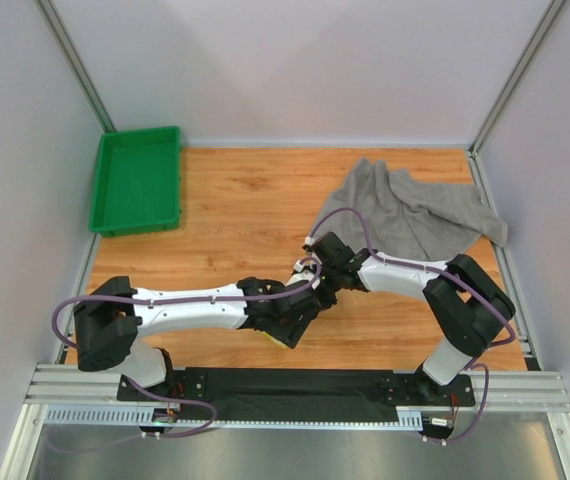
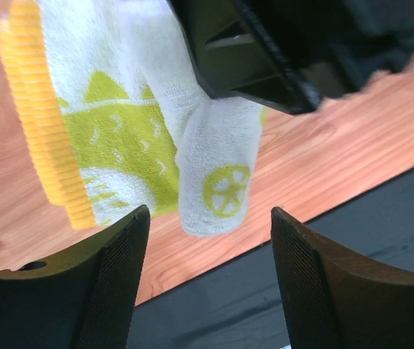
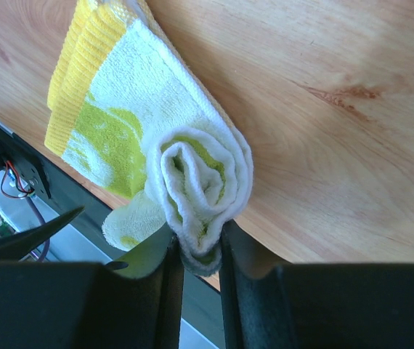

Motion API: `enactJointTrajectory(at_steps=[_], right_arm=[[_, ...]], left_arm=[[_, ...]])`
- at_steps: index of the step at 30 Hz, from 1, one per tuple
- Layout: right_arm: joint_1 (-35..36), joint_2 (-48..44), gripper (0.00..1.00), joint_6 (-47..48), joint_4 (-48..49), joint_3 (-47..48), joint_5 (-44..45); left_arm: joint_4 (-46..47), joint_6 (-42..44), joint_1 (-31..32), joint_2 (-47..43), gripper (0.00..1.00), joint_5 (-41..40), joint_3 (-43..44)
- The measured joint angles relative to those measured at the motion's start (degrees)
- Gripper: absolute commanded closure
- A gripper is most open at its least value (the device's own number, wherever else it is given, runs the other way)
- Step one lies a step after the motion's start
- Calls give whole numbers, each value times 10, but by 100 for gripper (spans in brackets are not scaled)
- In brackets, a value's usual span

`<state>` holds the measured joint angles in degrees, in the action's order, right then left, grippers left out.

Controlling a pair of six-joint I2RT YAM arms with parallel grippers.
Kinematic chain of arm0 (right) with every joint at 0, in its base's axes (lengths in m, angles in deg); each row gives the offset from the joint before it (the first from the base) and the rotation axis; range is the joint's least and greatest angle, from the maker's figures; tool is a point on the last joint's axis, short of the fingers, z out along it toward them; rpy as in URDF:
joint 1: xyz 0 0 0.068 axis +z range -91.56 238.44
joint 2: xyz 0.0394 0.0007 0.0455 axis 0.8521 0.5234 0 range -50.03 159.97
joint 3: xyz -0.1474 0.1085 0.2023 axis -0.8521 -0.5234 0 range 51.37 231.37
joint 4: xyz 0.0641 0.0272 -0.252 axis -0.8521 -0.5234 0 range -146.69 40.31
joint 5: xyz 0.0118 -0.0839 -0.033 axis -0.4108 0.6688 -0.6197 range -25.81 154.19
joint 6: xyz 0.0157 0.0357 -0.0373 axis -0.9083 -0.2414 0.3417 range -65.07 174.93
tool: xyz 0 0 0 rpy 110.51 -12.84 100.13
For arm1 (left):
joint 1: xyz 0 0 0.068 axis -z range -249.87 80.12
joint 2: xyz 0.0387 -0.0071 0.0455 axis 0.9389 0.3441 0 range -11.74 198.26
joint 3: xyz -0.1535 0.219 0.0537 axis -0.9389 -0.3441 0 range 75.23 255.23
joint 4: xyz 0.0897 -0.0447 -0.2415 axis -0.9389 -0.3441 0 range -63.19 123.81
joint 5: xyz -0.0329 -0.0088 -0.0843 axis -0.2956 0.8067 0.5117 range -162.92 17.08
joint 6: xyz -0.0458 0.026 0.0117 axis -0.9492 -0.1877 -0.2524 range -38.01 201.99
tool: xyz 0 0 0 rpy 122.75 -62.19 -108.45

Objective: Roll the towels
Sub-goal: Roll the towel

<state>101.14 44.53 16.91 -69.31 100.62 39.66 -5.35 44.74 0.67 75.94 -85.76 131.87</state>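
One printed towel (image 3: 120, 109) is pinched at its rolled end by your right gripper (image 3: 196, 247); your left gripper (image 2: 208, 214) stands wide, holding nothing.

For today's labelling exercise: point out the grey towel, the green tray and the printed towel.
grey towel (image 1: 415, 215), top view, crumpled middle.
green tray (image 1: 137, 185), top view, bare floor.
printed towel (image 3: 196, 178), right wrist view, rolled end.

Between jaws of black right gripper (image 3: 196, 247): white towel (image 3: 156, 94), yellow ribbed edge, lime-green print. Beyond that gripper: plain grey towel (image 1: 415, 210), green tray (image 1: 137, 180), orange-brown woodgrain table (image 1: 245, 200).
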Motion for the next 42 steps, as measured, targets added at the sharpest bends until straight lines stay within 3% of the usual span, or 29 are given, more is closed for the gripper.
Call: enactJointTrajectory(at_steps=[11,34,38,42], right_arm=[[0,0,79,0,-5,6,0],[1,3,81,1,-5,7,0],[1,4,80,2,-5,7,0],[1,7,77,3,-5,8,0]], left_arm=[[42,29,28,-49,34,21,0],[120,28,29,22,36,5,-61],[122,26,30,22,46,-13,-66],[118,24,30,26,65,-38,-68]])
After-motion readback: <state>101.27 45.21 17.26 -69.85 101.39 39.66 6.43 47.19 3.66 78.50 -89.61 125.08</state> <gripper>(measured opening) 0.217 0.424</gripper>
